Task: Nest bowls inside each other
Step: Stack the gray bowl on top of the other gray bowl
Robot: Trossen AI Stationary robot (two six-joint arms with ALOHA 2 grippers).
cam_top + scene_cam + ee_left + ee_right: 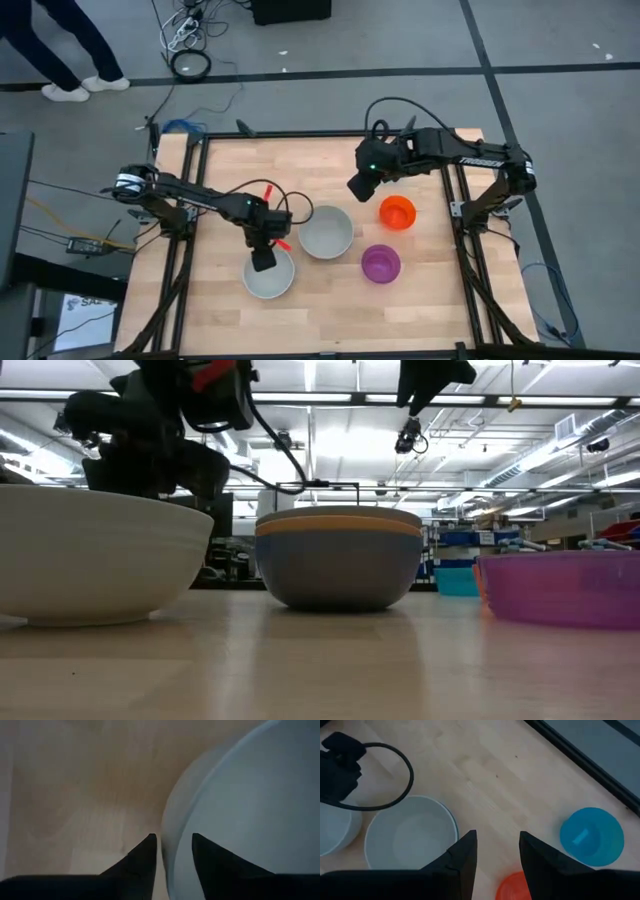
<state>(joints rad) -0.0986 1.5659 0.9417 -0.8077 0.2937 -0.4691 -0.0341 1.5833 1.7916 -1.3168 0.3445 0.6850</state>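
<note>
A white bowl (275,282) (95,560) stands on its base near the table's front, left of centre. My left gripper (173,837) (263,262) points down over its far rim, open, one finger outside the wall and one inside. To its right stands a grey bowl (326,232) (410,837); in the low view its stack (338,565) shows an orange band under the rim. A red-orange bowl (397,212), a purple bowl (381,263) and a small teal bowl (591,837) stand farther right. My right gripper (497,835) (357,187) hangs high, open, holding nothing. My left gripper comes from above with its fingers astride the white bowl's rim (176,851), the wall between them. Whether either finger (145,857) touches the wall, I cannot tell. The bowl rests on the table.
Black frame rails (455,215) run along the table's left and right sides. Cables loop from both arms. Beyond the far edge a person's legs (70,60) stand on the floor. Bare wood (330,320) lies along the near edge.
</note>
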